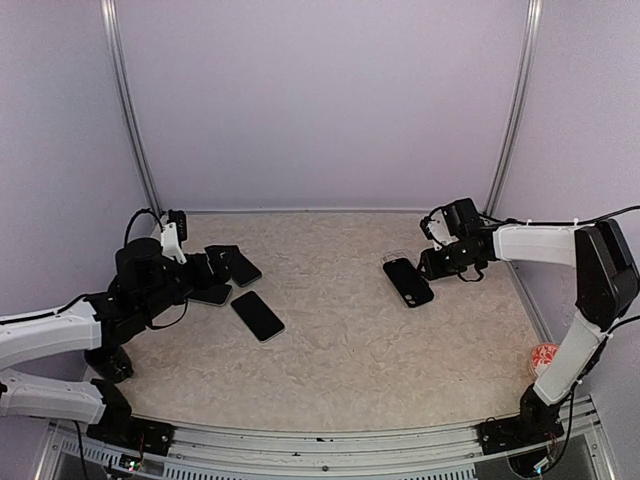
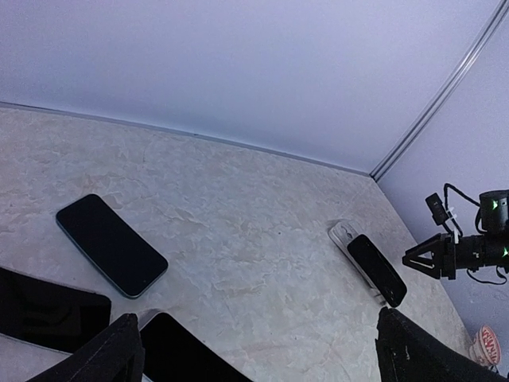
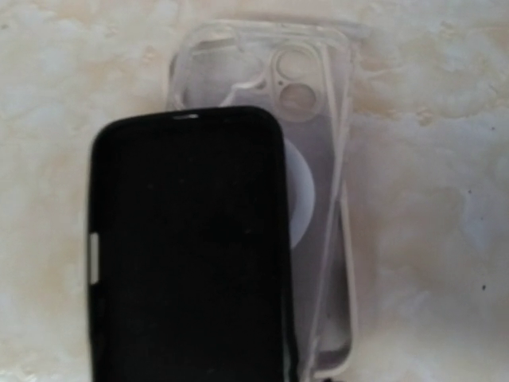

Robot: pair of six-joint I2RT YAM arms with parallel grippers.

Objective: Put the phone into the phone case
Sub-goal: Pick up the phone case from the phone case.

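The phone (image 3: 187, 247) lies askew on the clear phone case (image 3: 318, 159), covering its left part, on the right side of the table (image 1: 340, 340); the right gripper (image 1: 430, 266) sits just beside it, its jaws partly open, whether moving or still impossible to tell; the left gripper (image 2: 258, 342) gapes wide near other black phones (image 1: 258, 315).
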